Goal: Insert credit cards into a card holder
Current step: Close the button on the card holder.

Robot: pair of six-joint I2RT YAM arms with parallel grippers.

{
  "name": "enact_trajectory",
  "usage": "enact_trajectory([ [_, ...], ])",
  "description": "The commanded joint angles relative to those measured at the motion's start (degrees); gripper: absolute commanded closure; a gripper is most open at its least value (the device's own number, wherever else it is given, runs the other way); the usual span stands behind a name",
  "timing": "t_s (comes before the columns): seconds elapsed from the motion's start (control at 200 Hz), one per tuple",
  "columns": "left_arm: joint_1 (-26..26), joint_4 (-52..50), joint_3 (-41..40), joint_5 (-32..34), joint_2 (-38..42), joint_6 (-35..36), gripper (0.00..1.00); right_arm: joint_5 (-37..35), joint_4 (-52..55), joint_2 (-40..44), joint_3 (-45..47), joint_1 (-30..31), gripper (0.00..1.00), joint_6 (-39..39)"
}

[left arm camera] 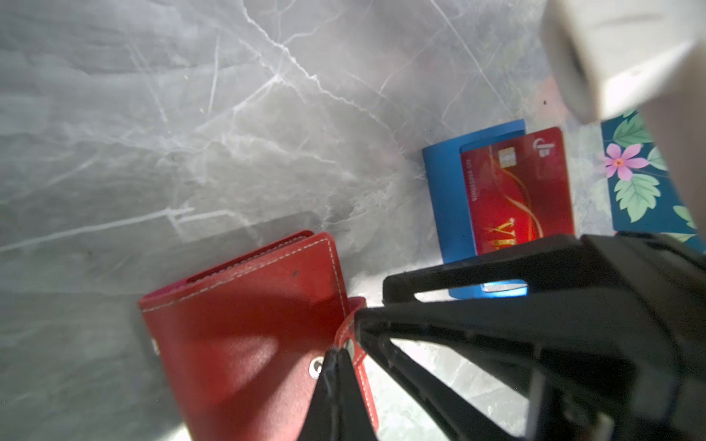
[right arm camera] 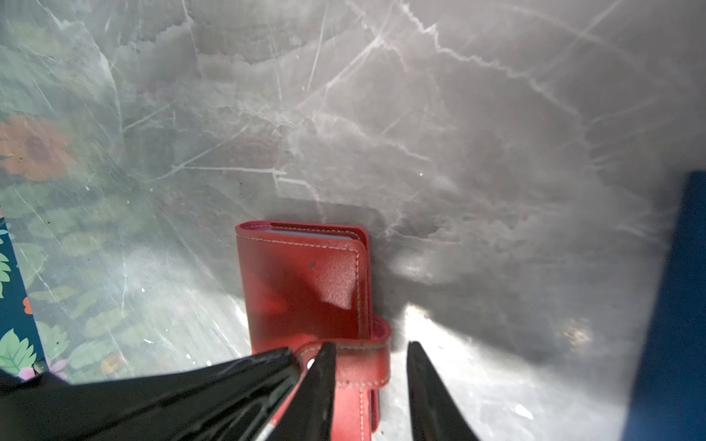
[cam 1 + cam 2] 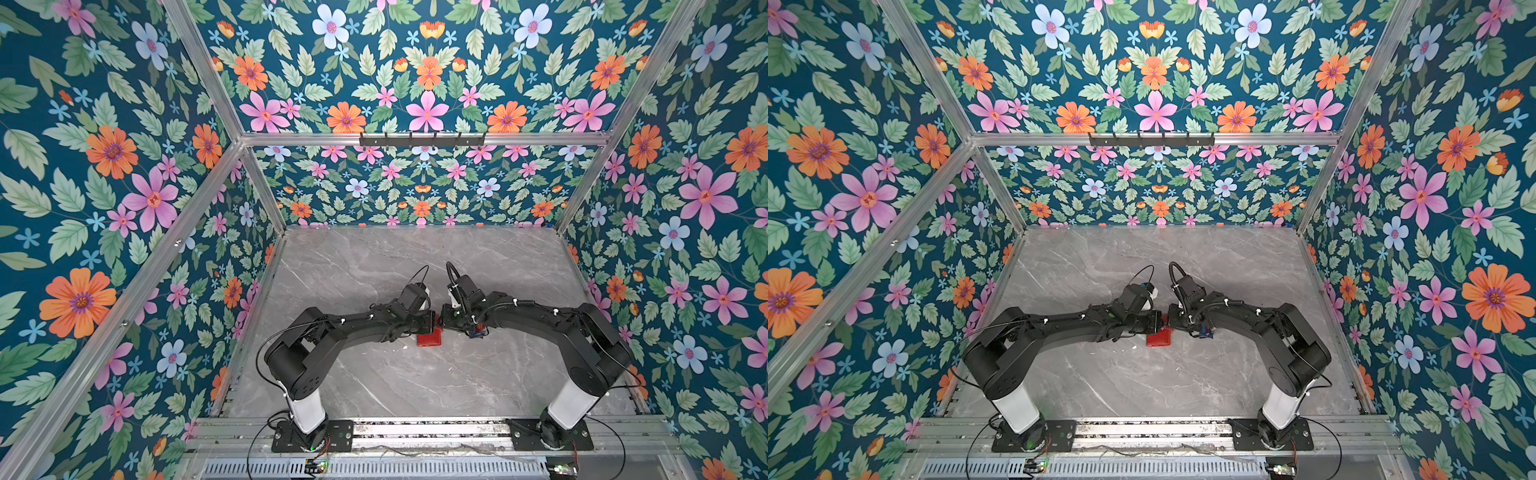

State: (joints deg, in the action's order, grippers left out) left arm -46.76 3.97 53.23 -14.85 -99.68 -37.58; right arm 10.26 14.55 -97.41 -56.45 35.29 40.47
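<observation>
The red card holder (image 1: 244,324) lies closed on the marble table, seen in both top views (image 3: 429,338) under the two wrists. My left gripper (image 1: 345,347) is shut on its snap tab (image 2: 359,366), right beside the metal snap. My right gripper (image 2: 368,351) is open, its fingers astride that same tab; one fingertip (image 2: 323,355) lies over the tab and the far one stands over bare table. A red credit card (image 1: 515,191) with gold lettering rests in a blue tray (image 1: 443,198) just beyond the holder. No other card shows.
In a top view the blue tray (image 3: 476,331) peeks out from under the right wrist. Both arms reach inward and nearly touch at mid-table. Floral walls and aluminium frame posts (image 3: 266,195) enclose the grey marble tabletop (image 3: 415,257).
</observation>
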Motion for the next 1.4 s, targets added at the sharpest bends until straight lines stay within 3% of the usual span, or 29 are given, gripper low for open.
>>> enact_trajectory([
  [0.0,0.01,-1.18,0.05,1.50,0.71,0.49,1.00,-1.91,1.60,0.82,-0.02,0.04,0.64,-0.03],
  [0.41,0.01,-1.07,-0.94,1.49,0.68,0.34,1.00,-0.79,1.98,-1.29,-1.13,0.04,0.64,-0.57],
  [0.79,0.03,1.57,-0.89,0.26,0.76,0.30,0.71,-0.78,1.82,-2.18,-1.13,0.04,0.66,-0.57],
  [1.395,0.01,3.76,-0.23,-3.44,-2.97,-0.90,0.74,-0.68,1.71,-2.44,-1.05,0.00,0.67,-0.61],
])
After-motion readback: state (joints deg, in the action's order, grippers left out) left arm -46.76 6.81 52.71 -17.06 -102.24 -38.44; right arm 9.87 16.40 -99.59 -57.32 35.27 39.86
